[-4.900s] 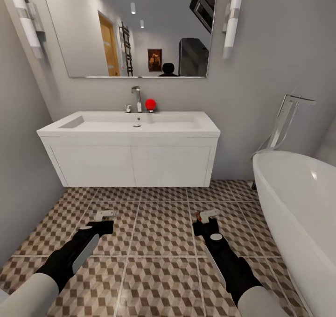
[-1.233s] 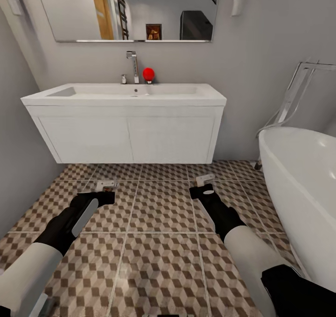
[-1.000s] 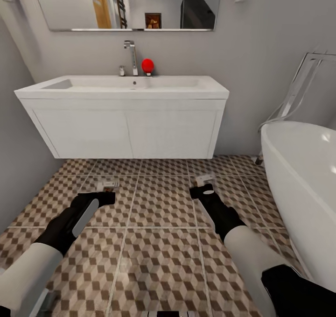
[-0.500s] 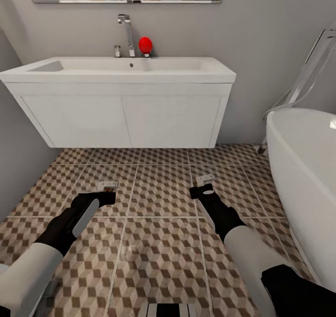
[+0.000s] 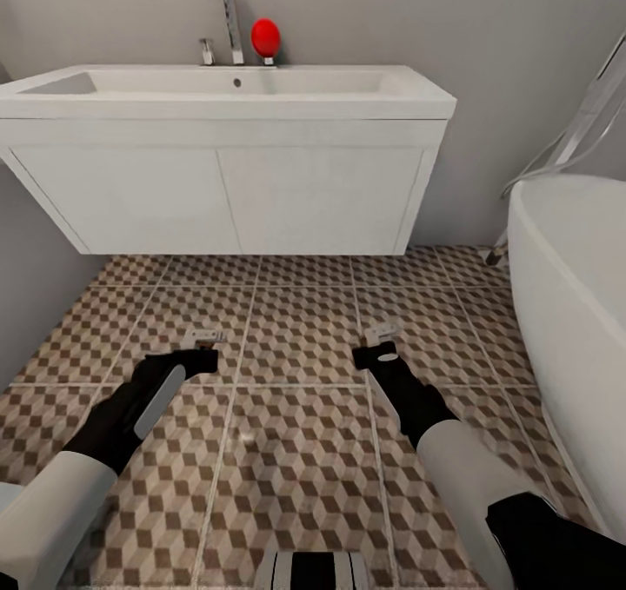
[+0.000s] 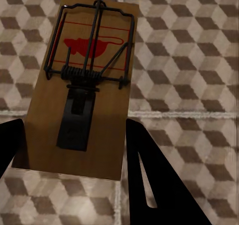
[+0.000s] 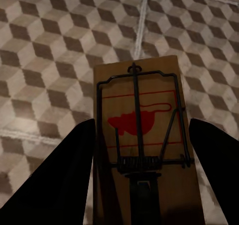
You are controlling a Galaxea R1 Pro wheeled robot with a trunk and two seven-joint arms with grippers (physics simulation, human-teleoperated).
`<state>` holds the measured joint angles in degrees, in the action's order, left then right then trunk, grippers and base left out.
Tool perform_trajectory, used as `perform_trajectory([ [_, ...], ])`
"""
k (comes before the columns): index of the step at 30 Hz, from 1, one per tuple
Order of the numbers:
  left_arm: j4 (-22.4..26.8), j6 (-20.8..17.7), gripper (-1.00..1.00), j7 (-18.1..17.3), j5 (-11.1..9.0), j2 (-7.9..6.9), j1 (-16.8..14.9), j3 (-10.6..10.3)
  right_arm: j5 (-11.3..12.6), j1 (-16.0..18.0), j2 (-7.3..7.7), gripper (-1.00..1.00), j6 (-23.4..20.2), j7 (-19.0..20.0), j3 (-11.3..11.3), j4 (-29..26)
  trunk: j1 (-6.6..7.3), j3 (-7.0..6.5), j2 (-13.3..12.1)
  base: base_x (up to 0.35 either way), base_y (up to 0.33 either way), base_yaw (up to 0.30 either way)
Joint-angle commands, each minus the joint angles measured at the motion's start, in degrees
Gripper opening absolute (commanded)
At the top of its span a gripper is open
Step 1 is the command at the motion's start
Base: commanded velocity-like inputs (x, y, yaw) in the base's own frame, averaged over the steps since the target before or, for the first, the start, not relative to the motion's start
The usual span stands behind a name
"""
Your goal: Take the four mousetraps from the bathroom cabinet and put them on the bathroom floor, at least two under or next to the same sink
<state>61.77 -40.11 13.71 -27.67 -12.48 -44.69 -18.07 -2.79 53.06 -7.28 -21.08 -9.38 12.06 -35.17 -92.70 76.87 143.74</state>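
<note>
While held, mousetrap [image 6: 82, 80] between left gripper [image 6: 74, 150] fingers

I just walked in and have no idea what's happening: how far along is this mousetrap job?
Partway. Each gripper holds one mousetrap: the left gripper grips one, the right gripper another, above the bathroom floor before the sink. No trap lies on the tiles yet; two more aren't visible here.
</note>
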Motion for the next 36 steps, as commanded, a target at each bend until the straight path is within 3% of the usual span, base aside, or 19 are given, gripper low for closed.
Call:
perform_trajectory([
  [1,0.3,-0.2,-1.00,0.6,-0.4,-0.06,0.0,-0.2,-0.3,0.0,0.01,-1.00,-0.5,-0.3,0.2,-0.2,-0.01,0.37,0.0,0.000,0.000,0.000],
  [9,2.4,-0.2,-1.00,0.6,-0.4,0.00,0.0,-0.2,-0.4,0.0,-0.02,-1.00,-0.5,-0.5,0.2,-1.4,-0.22,2.86,0.1,0.000,0.000,0.000],
  [29,6.6,-0.5,-1.00,0.7,-0.4,-0.17,0.0,-0.1,-0.4,0.0,-0.20,-1.00,-2.2,-0.6,0.3,-10.7,-0.73,9.11,0.4,0.000,0.000,0.000],
  [36,12.1,-1.7,-1.00,0.8,-0.3,-0.43,0.0,0.1,-0.4,0.0,-0.19,-1.00,-3.6,-0.6,0.3,-14.1,-0.91,11.30,0.5,0.000,0.000,0.000],
])
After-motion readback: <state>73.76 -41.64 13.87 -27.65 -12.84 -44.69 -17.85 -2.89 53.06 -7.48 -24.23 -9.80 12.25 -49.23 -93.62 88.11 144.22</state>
